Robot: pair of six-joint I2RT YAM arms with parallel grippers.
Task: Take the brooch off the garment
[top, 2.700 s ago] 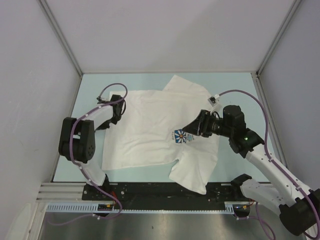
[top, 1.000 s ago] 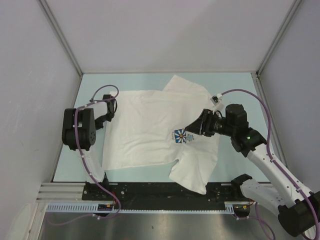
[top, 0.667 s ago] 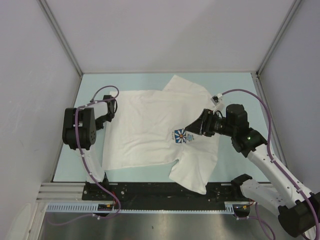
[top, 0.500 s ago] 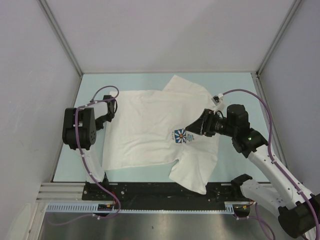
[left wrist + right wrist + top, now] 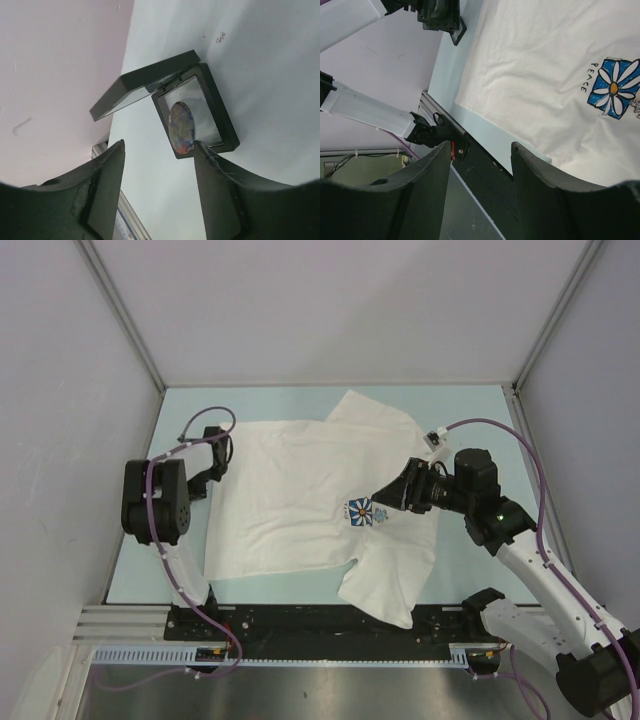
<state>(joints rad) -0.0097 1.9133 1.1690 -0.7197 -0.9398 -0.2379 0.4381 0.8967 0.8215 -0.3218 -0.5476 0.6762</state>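
A small black square box [image 5: 220,111] stands open on the pale tabletop [image 5: 265,60] with the dark oval brooch [image 5: 181,127] inside, off the white flower-print T-shirt [image 5: 530,65]; the left hand [image 5: 159,162] and right hand [image 5: 481,162] both gape empty.

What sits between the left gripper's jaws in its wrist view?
An open black case holding the oval brooch, beyond the jaws, shown in left wrist view.

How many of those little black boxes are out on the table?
1. A hinged black box with its lid raised lies on the table, just ahead of the open left tool. Another could be hidden from these views.
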